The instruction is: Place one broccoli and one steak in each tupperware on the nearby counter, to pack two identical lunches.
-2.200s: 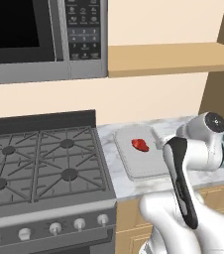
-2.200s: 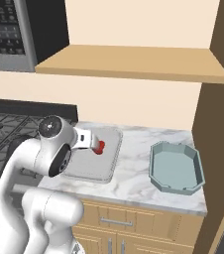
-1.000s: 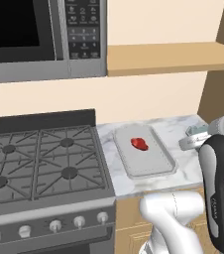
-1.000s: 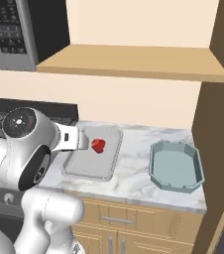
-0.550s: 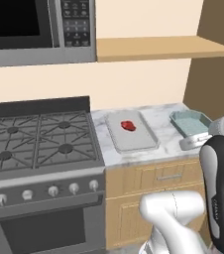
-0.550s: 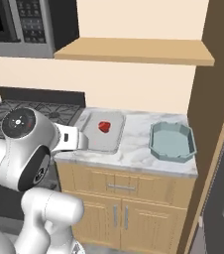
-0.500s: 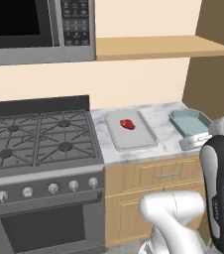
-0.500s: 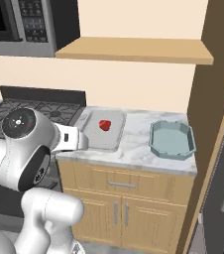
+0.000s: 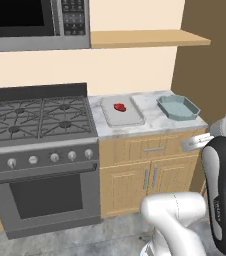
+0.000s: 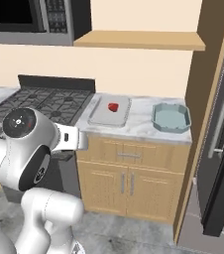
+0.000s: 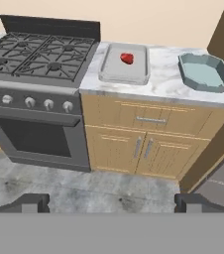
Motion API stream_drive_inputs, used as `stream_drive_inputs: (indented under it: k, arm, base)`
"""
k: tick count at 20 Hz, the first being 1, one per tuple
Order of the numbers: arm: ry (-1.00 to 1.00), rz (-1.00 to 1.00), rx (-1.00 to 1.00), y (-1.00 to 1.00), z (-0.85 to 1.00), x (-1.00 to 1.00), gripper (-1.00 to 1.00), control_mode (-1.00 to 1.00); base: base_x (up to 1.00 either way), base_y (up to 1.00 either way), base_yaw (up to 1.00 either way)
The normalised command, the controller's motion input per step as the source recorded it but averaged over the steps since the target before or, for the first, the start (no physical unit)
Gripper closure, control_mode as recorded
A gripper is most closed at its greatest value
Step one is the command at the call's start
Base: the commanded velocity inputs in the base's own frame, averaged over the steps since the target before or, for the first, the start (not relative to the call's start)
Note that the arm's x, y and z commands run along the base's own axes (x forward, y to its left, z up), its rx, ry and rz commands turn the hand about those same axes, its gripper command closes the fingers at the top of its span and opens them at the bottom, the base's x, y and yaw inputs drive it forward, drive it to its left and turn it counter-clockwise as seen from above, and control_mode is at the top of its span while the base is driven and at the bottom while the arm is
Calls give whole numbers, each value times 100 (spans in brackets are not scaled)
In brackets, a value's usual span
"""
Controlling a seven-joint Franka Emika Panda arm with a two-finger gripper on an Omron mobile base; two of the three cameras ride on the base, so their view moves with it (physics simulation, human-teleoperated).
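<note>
A small red steak (image 9: 119,107) lies in the pale grey tupperware (image 9: 128,118) at the left end of the marbled counter (image 9: 155,119), beside the stove. The teal tupperware (image 9: 179,107) stands at the right end with nothing in it. The hand view looks down on the grey tupperware (image 11: 119,72), steak (image 11: 127,58) and teal tupperware (image 11: 203,74) from well back over the floor. My gripper (image 11: 112,203) is open, nothing between its fingertips (image 11: 34,201), far from the counter (image 11: 163,83). Broccoli is out of view.
A gas stove (image 9: 40,117) with an oven adjoins the counter on the left, under a microwave (image 9: 35,22). A wooden shelf (image 9: 145,37) hangs above the counter. A tall dark fridge (image 10: 223,124) and a brown panel close off the right. Grey floor lies before the cabinets (image 11: 143,144).
The whole picture has pulled back and shifted: the base has driven away from the counter, which now looks smaller and farther. Steak and both tupperware stay put. The gripper stays open.
</note>
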Motion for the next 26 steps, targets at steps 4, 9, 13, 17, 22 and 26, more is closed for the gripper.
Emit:
stream_drive_inputs:
  k: [4, 9, 13, 17, 22, 26]
  arm:
    - [0, 0, 0, 0, 0, 0, -100, 100]
    - [0, 0, 0, 0, 0, 0, -100, 100]
    - [0, 0, 0, 0, 0, 0, -100, 100]
    - [0, 0, 0, 0, 0, 0, -100, 100]
    - [0, 0, 0, 0, 0, 0, -100, 100]
    - [0, 0, 0, 0, 0, 0, -100, 100]
  base:
    - [-86, -8, 0]
    - [-53, -29, 0]
    - [-4, -55, 0]
    - [0, -63, -1]
    - [-5, -58, 0]
    - [0, -60, 0]
